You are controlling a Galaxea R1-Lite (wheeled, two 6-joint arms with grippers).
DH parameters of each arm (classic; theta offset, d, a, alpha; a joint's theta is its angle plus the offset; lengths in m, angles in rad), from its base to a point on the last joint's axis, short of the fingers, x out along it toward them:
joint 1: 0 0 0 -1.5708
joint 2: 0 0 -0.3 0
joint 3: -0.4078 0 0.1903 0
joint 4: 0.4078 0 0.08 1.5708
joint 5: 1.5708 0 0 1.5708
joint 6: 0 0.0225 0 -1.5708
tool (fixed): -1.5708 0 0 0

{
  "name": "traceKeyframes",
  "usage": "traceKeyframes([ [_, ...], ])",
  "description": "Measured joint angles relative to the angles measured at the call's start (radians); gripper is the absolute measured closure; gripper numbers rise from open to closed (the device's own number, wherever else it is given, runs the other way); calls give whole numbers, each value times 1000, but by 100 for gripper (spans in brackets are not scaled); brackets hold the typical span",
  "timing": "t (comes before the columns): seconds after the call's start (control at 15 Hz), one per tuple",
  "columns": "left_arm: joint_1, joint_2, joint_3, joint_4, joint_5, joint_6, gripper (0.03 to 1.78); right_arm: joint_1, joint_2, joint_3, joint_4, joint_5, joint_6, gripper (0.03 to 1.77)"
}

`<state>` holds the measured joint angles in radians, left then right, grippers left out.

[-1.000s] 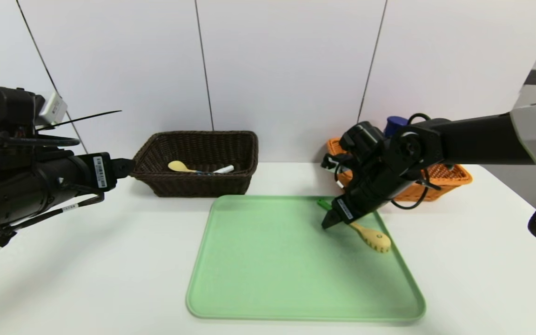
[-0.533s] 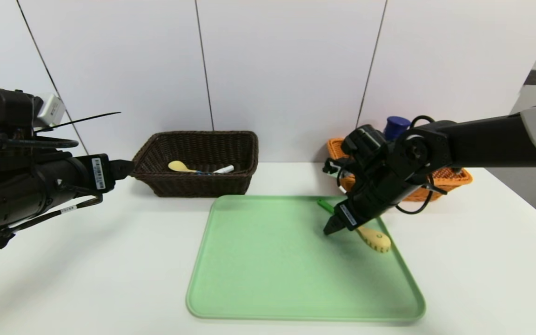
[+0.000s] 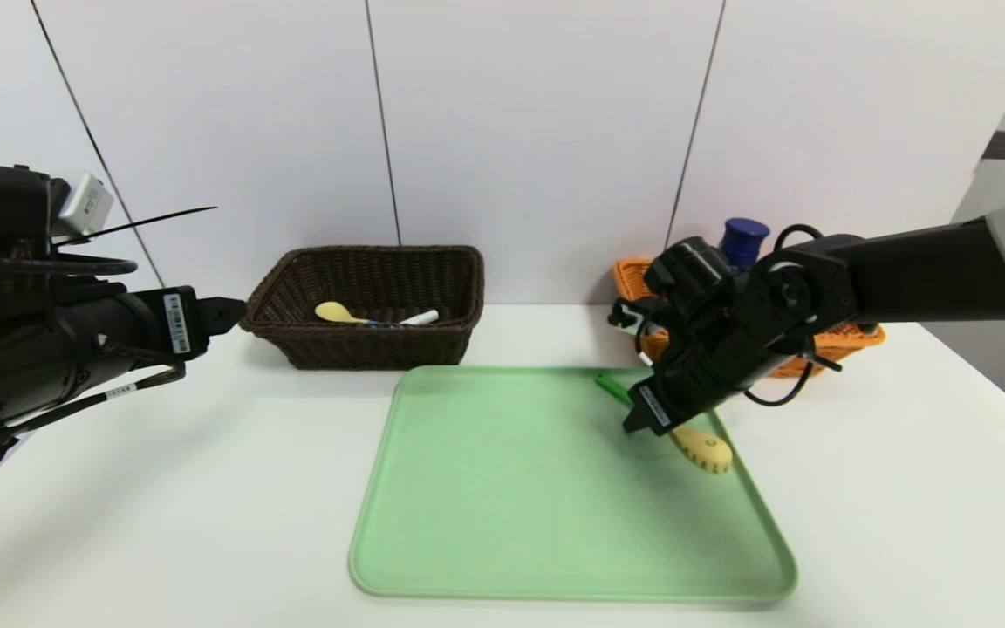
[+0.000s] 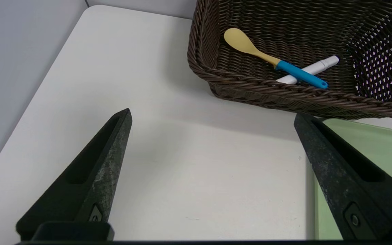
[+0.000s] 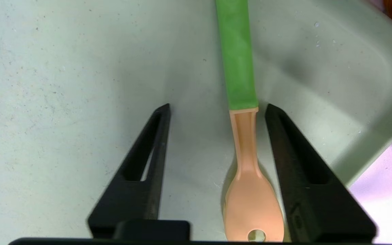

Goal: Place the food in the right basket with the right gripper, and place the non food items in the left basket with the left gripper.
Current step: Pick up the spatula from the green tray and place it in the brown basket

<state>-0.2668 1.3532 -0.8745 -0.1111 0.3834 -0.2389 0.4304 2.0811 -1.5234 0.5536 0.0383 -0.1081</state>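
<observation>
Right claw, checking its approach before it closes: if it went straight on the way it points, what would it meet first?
Most likely the fork, lying between the right claw's fingers; one finger is almost against it. Just beneath is the green tray.

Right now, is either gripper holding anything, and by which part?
Nothing held. Right gripper straddles the fork on the tray near its neck, jaws not yet touching. Left gripper is open and empty.

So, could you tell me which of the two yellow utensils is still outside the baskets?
The green-handled fork, lying on the green tray; the blue-handled spoon already lies in the dark brown basket.
</observation>
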Motion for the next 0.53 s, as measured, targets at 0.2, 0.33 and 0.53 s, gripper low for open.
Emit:
traceKeyframes([
  [0.2, 1, -1, 0, 0, -1, 0, 12, 2, -2, 6, -10, 1, -2, 169],
  [0.33, 1, -2, 0, 0, -4, 3, 12, 3, -13, 17, -29, 3, -5, 169],
  [0.53, 1, -3, -1, 0, -6, 2, 12, 22, -63, 74, -99, 4, -22, 169],
])
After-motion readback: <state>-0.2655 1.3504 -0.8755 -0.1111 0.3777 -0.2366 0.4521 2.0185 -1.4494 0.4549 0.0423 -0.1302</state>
